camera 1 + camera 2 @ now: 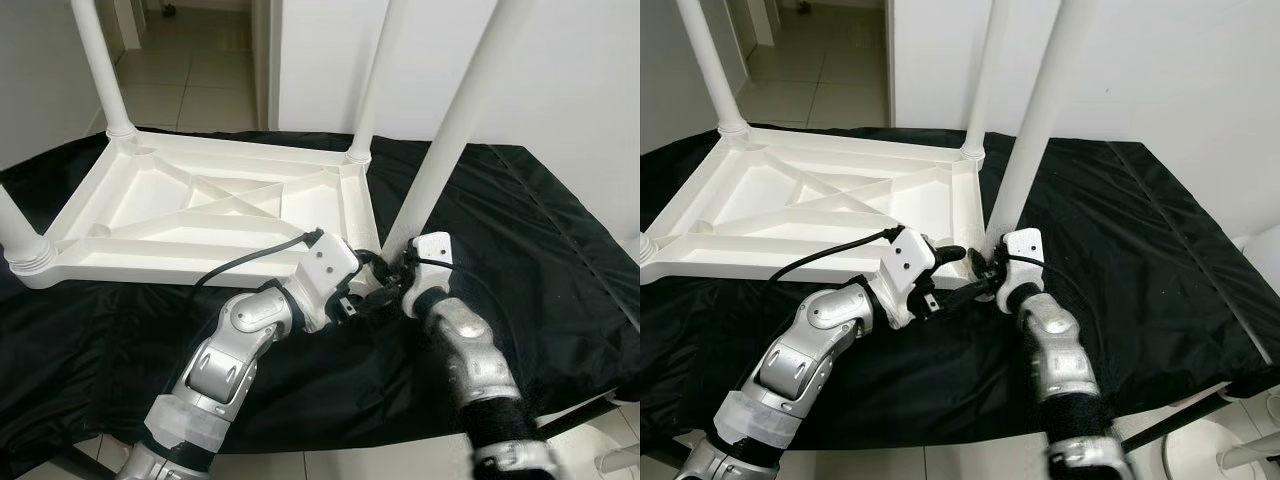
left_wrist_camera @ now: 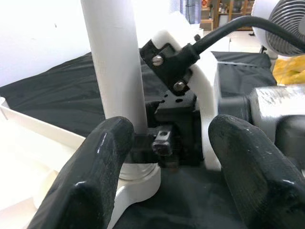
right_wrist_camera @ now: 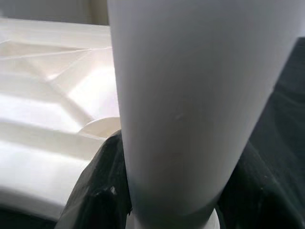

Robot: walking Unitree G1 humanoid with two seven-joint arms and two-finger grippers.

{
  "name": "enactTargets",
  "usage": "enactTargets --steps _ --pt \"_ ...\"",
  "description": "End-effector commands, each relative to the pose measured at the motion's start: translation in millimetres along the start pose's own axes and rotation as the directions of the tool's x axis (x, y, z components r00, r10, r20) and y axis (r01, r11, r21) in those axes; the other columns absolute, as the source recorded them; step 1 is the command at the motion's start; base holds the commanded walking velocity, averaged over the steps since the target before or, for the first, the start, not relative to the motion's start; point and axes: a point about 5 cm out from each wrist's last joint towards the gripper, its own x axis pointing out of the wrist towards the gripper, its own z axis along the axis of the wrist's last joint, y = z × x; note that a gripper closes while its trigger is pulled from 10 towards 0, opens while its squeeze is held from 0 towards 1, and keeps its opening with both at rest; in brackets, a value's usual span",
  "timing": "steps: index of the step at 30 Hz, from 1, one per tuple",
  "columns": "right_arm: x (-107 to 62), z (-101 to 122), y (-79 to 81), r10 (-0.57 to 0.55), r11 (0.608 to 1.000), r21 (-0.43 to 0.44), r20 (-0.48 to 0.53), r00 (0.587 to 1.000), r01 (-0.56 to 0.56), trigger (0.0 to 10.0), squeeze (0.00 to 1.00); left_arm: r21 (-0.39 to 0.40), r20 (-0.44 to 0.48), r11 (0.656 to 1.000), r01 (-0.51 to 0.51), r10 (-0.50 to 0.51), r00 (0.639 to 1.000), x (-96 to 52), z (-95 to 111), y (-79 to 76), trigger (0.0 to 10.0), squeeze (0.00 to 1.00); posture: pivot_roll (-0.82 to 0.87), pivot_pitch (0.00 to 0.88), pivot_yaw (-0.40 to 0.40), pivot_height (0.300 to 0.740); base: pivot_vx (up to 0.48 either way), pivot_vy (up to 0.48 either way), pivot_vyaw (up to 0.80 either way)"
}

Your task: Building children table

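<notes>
The white children's table (image 1: 210, 215) is lying upside down on a black cloth (image 1: 520, 260), its ribbed underside facing up and its round legs standing up from the corner sockets. The near-right leg (image 1: 455, 120) is rising from the corner closest to the robot, and both arms are meeting at its base. The right end effector (image 1: 990, 268) is sitting at the foot of that leg with its black fingers (image 3: 102, 191) wrapping around the leg just above the socket collar, so it is gripping the leg. The left end effector (image 1: 375, 285) is reaching in from the other side of the same corner, right against the right wrist; in the left wrist view its two fingers (image 2: 102, 157) are standing wide apart, one beside the leg and the other in front of the right arm's white wrist housing, and they are clamping nothing. A black cable (image 1: 250, 262) is running from the left wrist across the edge of the upturned top. Beyond the near-right leg, a second leg (image 1: 375, 90) is standing at the far-right corner, a third (image 1: 100, 70) at the far-left corner, and a fourth (image 1: 20, 235) at the near-left corner. The cloth is spreading out on every side of the upturned table, sagging toward the robot. Behind the table a white wall (image 1: 570, 80) is rising, and past the far-left leg a pale tiled floor (image 1: 190, 80) is leading through a doorway.
</notes>
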Motion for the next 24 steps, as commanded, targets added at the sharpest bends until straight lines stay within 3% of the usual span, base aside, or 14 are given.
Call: enactTargets --steps 1,2,3,8,9,12,13,17,20,24 --pt "-5.4 -5.8 -4.6 -0.167 0.986 0.022 -0.039 0.985 0.168 10.0 0.0 -0.002 -0.008 0.999 -0.039 0.039 0.999 0.4 -0.1 1.6 10.0 0.0 -0.05 0.02 -0.07 0.74 0.0 0.0 0.0" --pt "-5.4 -5.8 -4.6 -0.167 0.986 0.022 -0.039 0.985 0.168 10.0 0.0 -0.002 -0.008 0.999 -0.039 0.039 0.999 0.4 -0.1 1.6 10.0 0.0 -0.05 0.02 -0.07 0.74 0.0 0.0 0.0" --pt "-5.9 -7.5 7.0 -0.226 0.973 0.043 -0.052 0.973 0.228 10.0 0.0 -0.003 -0.007 0.999 -0.039 0.039 0.999 1.4 0.3 1.7 10.0 0.0 -0.05 0.02 -0.068 0.74 0.0 0.0 0.0" --pt "-5.9 -7.5 7.0 -0.226 0.973 0.043 -0.052 0.973 0.228 10.0 0.0 -0.003 -0.007 0.999 -0.039 0.039 0.999 1.4 0.3 1.7 10.0 0.0 -0.05 0.02 -0.068 0.74 0.0 0.0 0.0" --pt "-6.3 -5.3 17.8 -0.22 0.974 0.047 -0.043 0.975 0.222 10.0 0.0 -0.004 -0.004 0.999 -0.038 0.038 0.999 2.4 0.9 1.7 10.0 0.0 -0.05 0.019 -0.066 0.74 0.0 0.0 0.0" --pt "-6.3 -5.3 17.8 -0.22 0.974 0.047 -0.043 0.975 0.222 10.0 0.0 -0.004 -0.004 0.999 -0.038 0.038 0.999 2.4 0.9 1.7 10.0 0.0 -0.05 0.019 -0.066 0.74 0.0 0.0 0.0" --pt "-7.9 -2.3 20.9 -0.197 0.977 0.079 -0.028 0.98 0.199 10.0 1.0 -0.004 -0.001 0.999 -0.04 0.04 0.999 2.9 1.4 2.3 10.0 0.0 -0.05 0.017 -0.071 0.74 0.0 0.0 0.0" --pt "-12.8 4.3 15.1 -0.104 0.989 0.105 0.027 0.994 0.1 10.0 1.0 -0.005 0.003 0.999 -0.046 0.046 0.999 3.0 1.5 2.9 10.0 0.0 -0.05 0.014 -0.079 0.74 0.0 0.0 0.0" --pt "-12.8 4.3 15.1 -0.104 0.989 0.105 0.027 0.994 0.1 10.0 1.0 -0.005 0.003 0.999 -0.046 0.046 0.999 3.0 1.5 2.9 10.0 0.0 -0.05 0.014 -0.079 0.74 0.0 0.0 0.0" --pt "-21.9 2.9 3.8 -0.051 0.996 0.074 0.02 0.998 0.05 10.0 1.0 -0.004 0.004 0.999 -0.047 0.047 0.999 1.9 1.2 2.5 10.0 0.0 -0.05 0.012 -0.084 0.74 0.0 0.0 0.0"
